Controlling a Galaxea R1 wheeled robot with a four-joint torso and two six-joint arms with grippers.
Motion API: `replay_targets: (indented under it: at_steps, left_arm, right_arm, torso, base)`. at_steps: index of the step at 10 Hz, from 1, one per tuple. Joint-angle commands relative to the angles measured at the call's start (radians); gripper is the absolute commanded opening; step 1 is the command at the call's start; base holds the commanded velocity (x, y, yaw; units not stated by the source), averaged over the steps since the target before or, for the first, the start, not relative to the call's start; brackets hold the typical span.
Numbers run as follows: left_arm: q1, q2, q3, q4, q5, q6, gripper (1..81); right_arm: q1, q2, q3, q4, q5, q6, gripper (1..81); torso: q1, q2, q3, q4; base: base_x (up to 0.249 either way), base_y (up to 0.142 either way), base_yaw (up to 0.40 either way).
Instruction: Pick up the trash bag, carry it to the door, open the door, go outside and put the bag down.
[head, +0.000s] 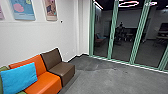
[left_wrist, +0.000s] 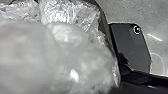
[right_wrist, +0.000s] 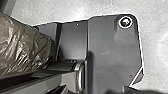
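CLOSE TO L WRIST: trash bag (left_wrist: 72, 52), INDOORS NR GLASS PANELS (head: 123, 35)

Looking at L wrist view: pale, see-through, crinkled plastic of trash bag right up nr cam, bulging, w/ bright glints on folds, partly in front of robot's dark base plate (left_wrist: 132, 47). Very nr L jaws, then, but can't make out contact or grip pt. Can't tell if L jaws open, closed or clamped on anything.

Looking at R wrist view: brownish, shiny, wrinkled plastic (right_wrist: 22, 47) just beside robot's base. Can't say for sure if part of same bag. Can't tell if R jaws open or closed, either.

Underneath: grey concrete-look floor (head: 105, 80), w/ darker patch nr far corner.

Ahead and to L, along white wall (head: 37, 37): low seating in joined sections, i.e. green (head: 3, 68) at L end, orange (head: 51, 80) in middle, brown (head: 63, 70) at R end. Resting tilted against orange backrest, over green/orange join: bright blue cushion (head: 18, 77). Up on wall: colourful posters (head: 23, 10), cut off by top edge of head view. Farther off, toward R: tall glass w/ green frames, plus dim furniture shapes and glowing ceiling lights (head: 128, 3) visible in it.
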Motion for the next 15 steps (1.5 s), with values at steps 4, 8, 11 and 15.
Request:
replay_targets:
  at_steps: [4,8,11,15]
  left_arm:
    - [-0.058,-0.001,0.004,0.012,0.046,0.005,1.0]
    - [-0.058,-0.001,0.004,0.013,0.046,0.005,1.0]
    - [-0.058,-0.001,0.004,0.013,0.046,0.005,1.0]
    - [-0.058,-0.001,0.004,0.013,0.046,0.005,1.0]
  right_arm:
    - [0.049,0.002,0.000,0.011,-0.058,-0.004,81.1]
    - [0.049,0.013,-0.015,0.011,-0.062,-0.007,81.1]
    - [0.049,0.014,-0.021,0.011,-0.062,-0.010,81.1]
    - [0.049,0.014,-0.021,0.007,-0.058,-0.010,81.1]
  torso:
    - [0.001,0.000,0.000,0.000]
    - [0.001,0.000,0.000,0.000]
    - [0.001,0.000,0.000,0.000]
    - [0.001,0.000,0.000,0.000]
  base:
    - [0.000,0.000,-0.307]
    - [0.000,0.000,-0.309]
    - [0.000,0.000,-0.312]
    - [0.000,0.000,-0.314]
